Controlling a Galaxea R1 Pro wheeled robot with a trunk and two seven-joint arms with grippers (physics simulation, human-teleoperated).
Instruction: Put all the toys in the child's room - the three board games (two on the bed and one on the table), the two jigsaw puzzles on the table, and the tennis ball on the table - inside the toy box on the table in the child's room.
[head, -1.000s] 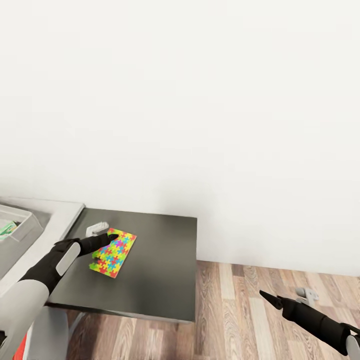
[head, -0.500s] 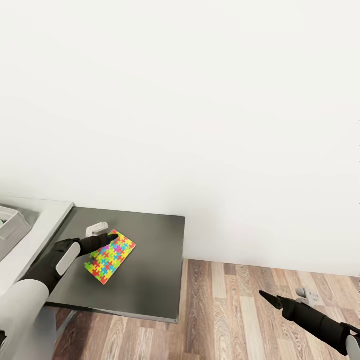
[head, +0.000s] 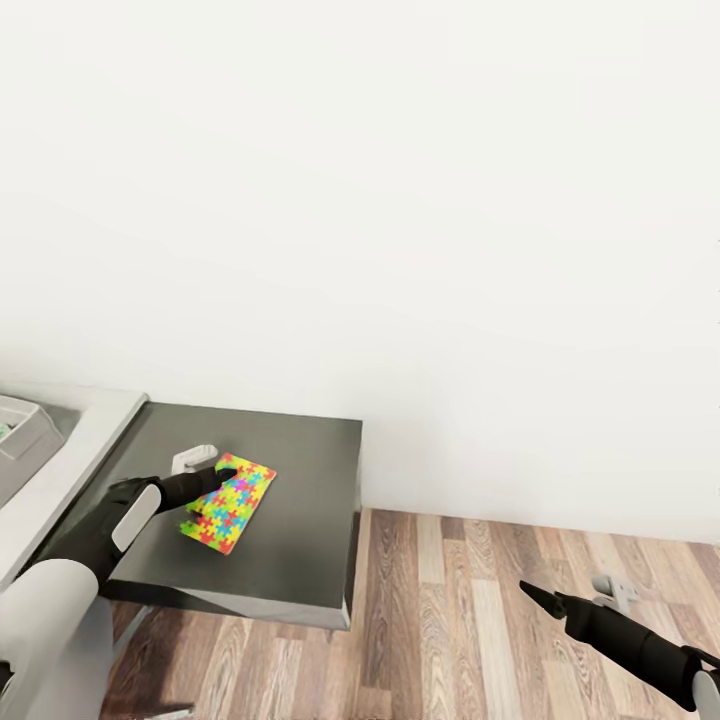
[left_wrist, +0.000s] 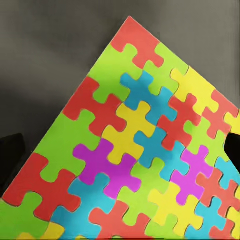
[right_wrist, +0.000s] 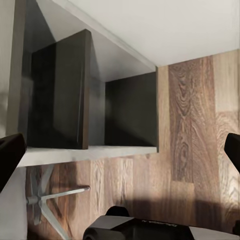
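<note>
The left gripper (head: 222, 478) closed on a jigsaw puzzle (head: 229, 501) tilted above the dark worktop (head: 300, 520), well inside its edges. The right gripper (head: 530, 592) hung over open wood floor (head: 480, 620); its opening could not be judged.

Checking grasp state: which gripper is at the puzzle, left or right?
The left gripper: its fingertips sit at the jigsaw puzzle's edge above the dark cabinet top. The right gripper hangs over the wood floor, away from it.
</note>
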